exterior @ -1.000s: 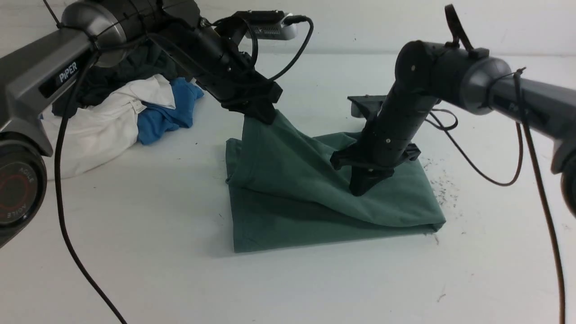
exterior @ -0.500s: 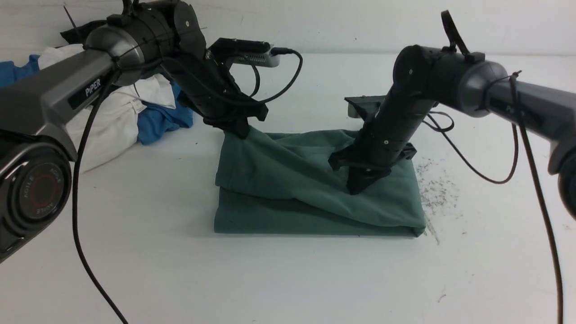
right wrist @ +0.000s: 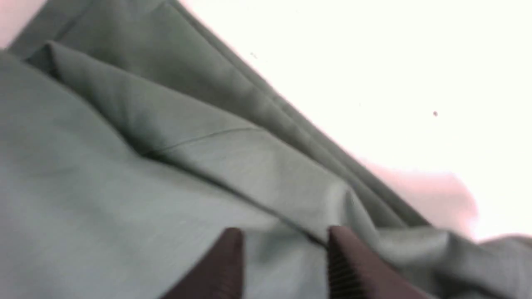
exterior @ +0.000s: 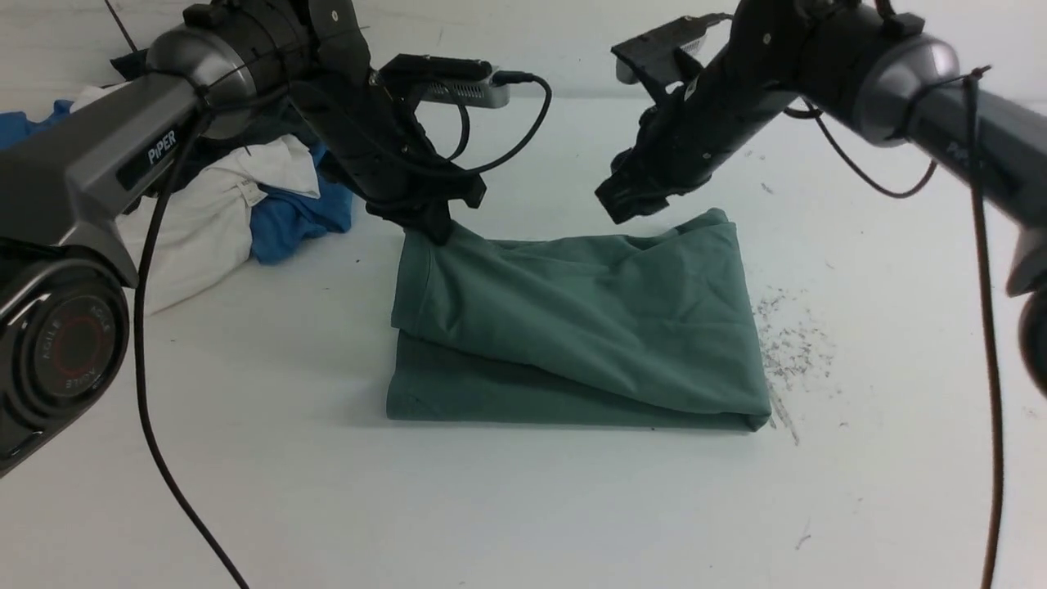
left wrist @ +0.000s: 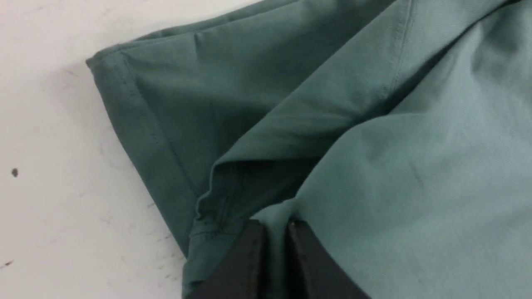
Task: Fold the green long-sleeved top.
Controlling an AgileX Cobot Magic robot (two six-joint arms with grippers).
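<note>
The sage-green cotton long-sleeved top lay folded on the middle of the white table. The left claw was clenched on its far left corner, probably to set that layer square; the right claw hovered over the far right corner, jaws apart, empty.

This is a robotics lab bench, not a home. A plain white table runs back to a bare white wall. Two black-and-grey robot arms reach over it: the left arm, lettered "PiPER", and the right arm. Loose black cables hang from them, and a small camera box sits at the left wrist. The only goods are the green long-sleeved top and a loose heap of white, blue and dark clothes at the far left. Dark specks mark the tabletop.
</note>
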